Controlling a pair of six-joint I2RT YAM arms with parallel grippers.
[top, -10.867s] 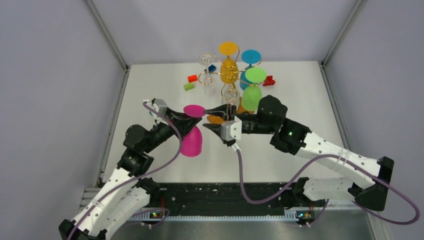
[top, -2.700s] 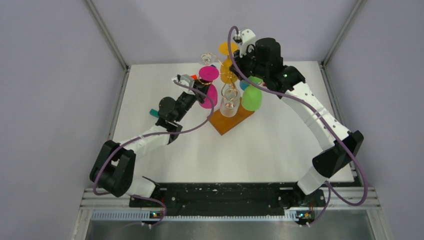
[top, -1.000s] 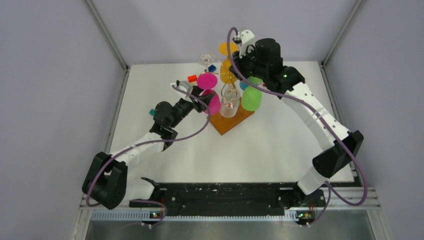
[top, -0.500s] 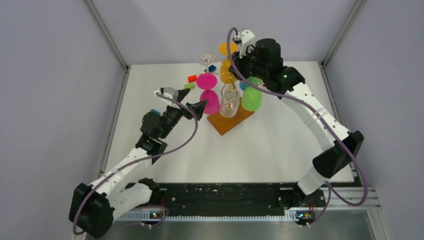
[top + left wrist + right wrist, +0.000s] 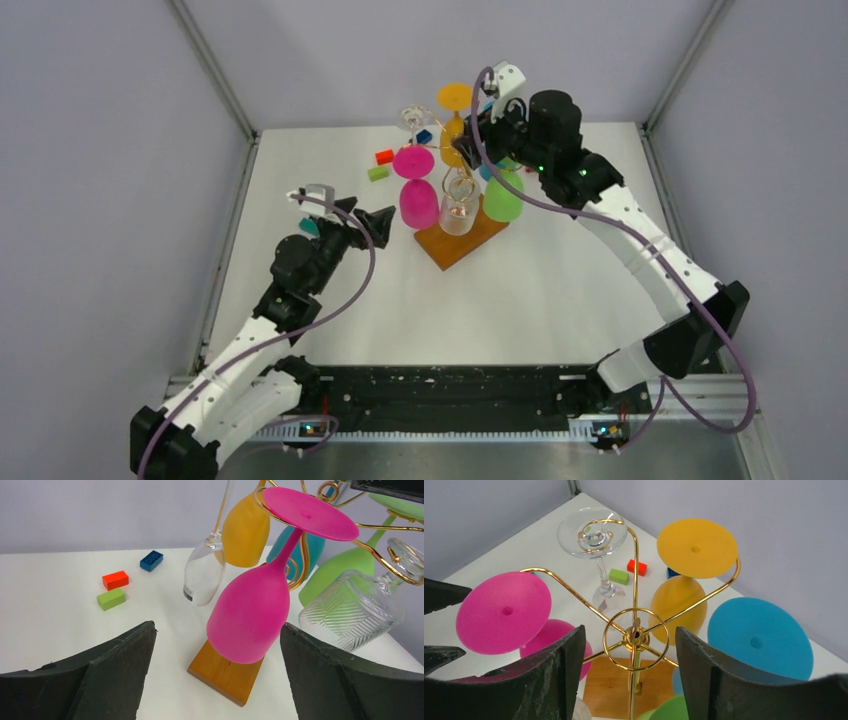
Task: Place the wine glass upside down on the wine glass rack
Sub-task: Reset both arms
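While your pink wine glass [image 5: 250, 615] hangs bowl-down from a curl of the wine glass rack [image 5: 225, 672], your left fingers [image 5: 110, 675] wide open, near it, not touching, bare counter [image 5: 520, 290] behind them, right fingers [image 5: 549, 680] spread above the rack hub, gripping nothing

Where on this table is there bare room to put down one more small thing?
The table is bare in a wide patch between the wine glass rack and the arm bases. A smaller patch lies between the green brick and the left edge. It is crowded around the rack, under the hanging glasses.
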